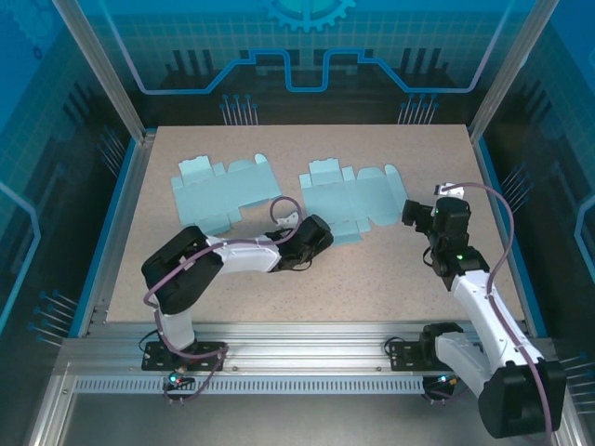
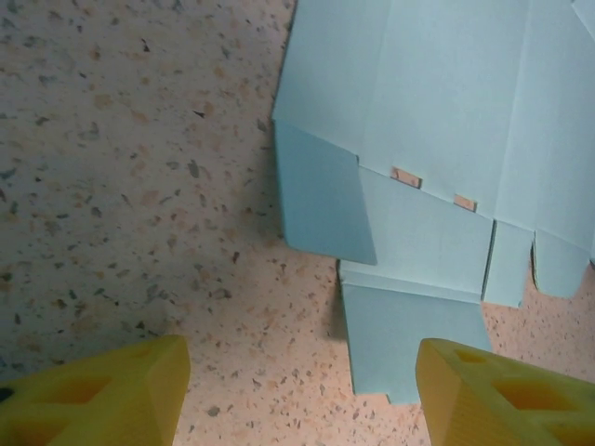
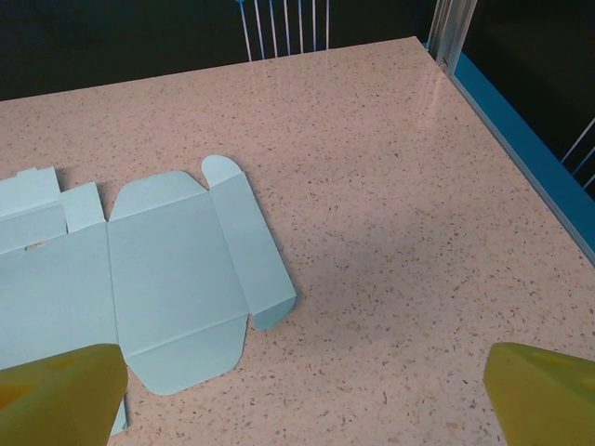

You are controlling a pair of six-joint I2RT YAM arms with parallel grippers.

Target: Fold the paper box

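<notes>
The paper box blank (image 1: 349,200) lies flat and unfolded on the bench (image 1: 372,288) with no panel raised. The job therefore looks to be at its first step, getting a hold on a flap.

The left gripper (image 2: 302,386) hangs low over the blank's near left corner. Its yellow fingers (image 2: 102,395) stand apart with bare bench between them and grip nothing. A narrow end flap (image 2: 409,339) of the blank lies just beside one finger.

The right gripper (image 3: 302,395) sits just off the blank's right edge, fingers spread wide and empty, facing the rounded tuck flap (image 3: 223,177). A second blank (image 1: 223,190) rests flat to the left of the first, apart from it.

The next move probably calls for the left fingers to pinch or slip under that end flap's thin edge without pushing the whole sheet along. The right arm could steady the blank's right side so a crease can be lifted.
</notes>
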